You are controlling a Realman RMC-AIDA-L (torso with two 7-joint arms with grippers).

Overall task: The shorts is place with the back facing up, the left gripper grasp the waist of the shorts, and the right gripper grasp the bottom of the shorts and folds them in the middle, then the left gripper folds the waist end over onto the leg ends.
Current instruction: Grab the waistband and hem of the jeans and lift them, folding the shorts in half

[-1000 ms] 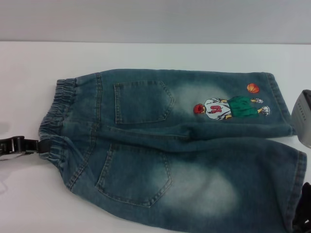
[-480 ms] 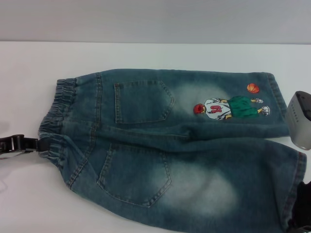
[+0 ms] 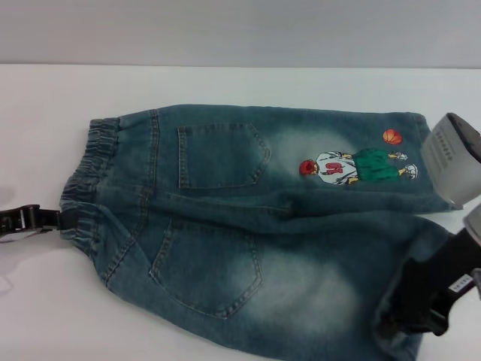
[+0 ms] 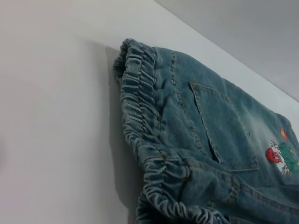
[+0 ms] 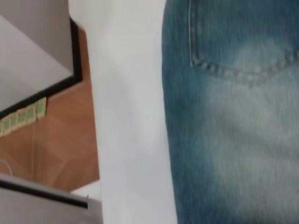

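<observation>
the faded blue-green denim shorts lie back-up across the centre of the white table, and since a second ago my black right gripper has pinched the near leg hem at lower right and lifted it, bunching the denim. my black left gripper sits at the ruched elastic waist at mid left, pinching it as best i can judge. i'd say the lengthwise fold is starting.
</observation>
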